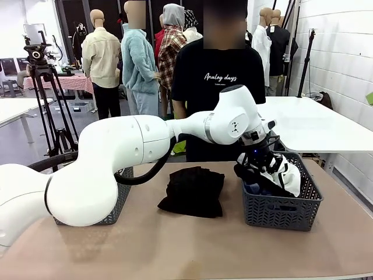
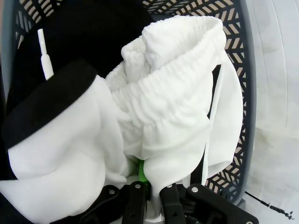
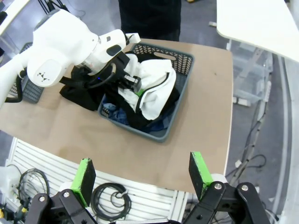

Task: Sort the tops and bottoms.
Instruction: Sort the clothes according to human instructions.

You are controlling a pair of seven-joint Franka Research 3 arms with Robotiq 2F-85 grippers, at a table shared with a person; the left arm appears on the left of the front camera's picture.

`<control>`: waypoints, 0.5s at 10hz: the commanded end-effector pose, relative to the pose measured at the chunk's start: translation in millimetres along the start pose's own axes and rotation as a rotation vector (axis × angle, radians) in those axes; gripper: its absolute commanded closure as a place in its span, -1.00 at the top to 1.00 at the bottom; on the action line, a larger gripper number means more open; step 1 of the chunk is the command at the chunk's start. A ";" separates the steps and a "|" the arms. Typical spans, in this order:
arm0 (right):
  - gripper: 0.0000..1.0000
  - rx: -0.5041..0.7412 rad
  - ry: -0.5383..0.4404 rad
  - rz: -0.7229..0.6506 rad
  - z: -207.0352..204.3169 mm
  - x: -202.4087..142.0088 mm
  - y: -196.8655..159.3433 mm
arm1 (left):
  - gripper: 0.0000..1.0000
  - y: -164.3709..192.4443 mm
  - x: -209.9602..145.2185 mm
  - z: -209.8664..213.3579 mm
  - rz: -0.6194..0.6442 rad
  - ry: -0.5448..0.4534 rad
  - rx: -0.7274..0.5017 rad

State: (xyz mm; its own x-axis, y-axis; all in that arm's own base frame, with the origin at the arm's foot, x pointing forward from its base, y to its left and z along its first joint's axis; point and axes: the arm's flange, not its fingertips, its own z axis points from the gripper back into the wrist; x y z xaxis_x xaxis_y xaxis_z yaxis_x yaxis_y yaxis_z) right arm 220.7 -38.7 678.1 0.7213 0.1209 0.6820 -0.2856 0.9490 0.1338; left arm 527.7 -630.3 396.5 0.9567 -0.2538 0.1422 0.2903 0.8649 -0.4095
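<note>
**Left gripper clenched on the white garment over the 3 o'clock basket**

Four loose garments can be counted. One white garment [image 1: 289,175] [image 2: 173,107] [image 3: 156,86] with black edging lies bunched on top of the grey basket [image 1: 280,214] [image 2: 233,32] [image 3: 181,88] at 3 o'clock on the table [image 1: 175,251]. Under it in the same basket lie one black garment [image 2: 84,32] and one blue denim garment [image 3: 111,109], of which a corner shows at the basket's near side. The second black garment [image 1: 193,190] [image 3: 74,92] lies folded in a heap at the table's centre, just beside the basket at its 9 o'clock side.

There are two baskets. The other basket [image 1: 118,205], also grey mesh, stands at 9 o'clock on the table, mostly hidden behind the left arm.

The left gripper [image 1: 263,168] [image 2: 147,176] reaches across into the 3 o'clock basket and is clenched on a fold of the white garment. In the left wrist view the cloth is pinched between the fingers, with a strip of green pad showing. A white cord end [image 2: 44,55] lies against the black cloth at 10 o'clock in that view.

The right gripper [image 3: 142,175] hangs high above the table's near edge, released, its two green pads spread wide with nothing between them.

One person [image 1: 218,76] stands at 12 o'clock in a black T-shirt printed "Analog days" in white script. A smaller line beneath is too small to read.
</note>
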 end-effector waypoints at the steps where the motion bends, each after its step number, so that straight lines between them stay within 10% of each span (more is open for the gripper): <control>1: 1.00 0.009 0.007 0.005 -2.2 -1.2 0.6 | -1.00 -18.1 32.0 -4.5 -0.047 0.000 0.077; 2: 1.00 0.009 0.007 0.005 -2.2 -1.2 0.6 | -0.87 -25.3 32.9 -1.7 -0.062 -0.011 0.076; 5: 1.00 0.009 0.007 0.005 -2.2 -1.2 0.6 | 0.32 -48.9 40.3 14.3 -0.118 -0.056 0.095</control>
State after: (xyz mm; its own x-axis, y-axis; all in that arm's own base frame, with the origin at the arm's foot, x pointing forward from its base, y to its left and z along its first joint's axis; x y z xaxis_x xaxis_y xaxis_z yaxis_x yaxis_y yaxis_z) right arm 220.6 -38.7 678.1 0.7213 0.1207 0.6820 -0.2854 0.9490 0.1338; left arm 516.4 -639.2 420.1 0.9234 -0.3166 0.2170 0.3757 0.8614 -0.3419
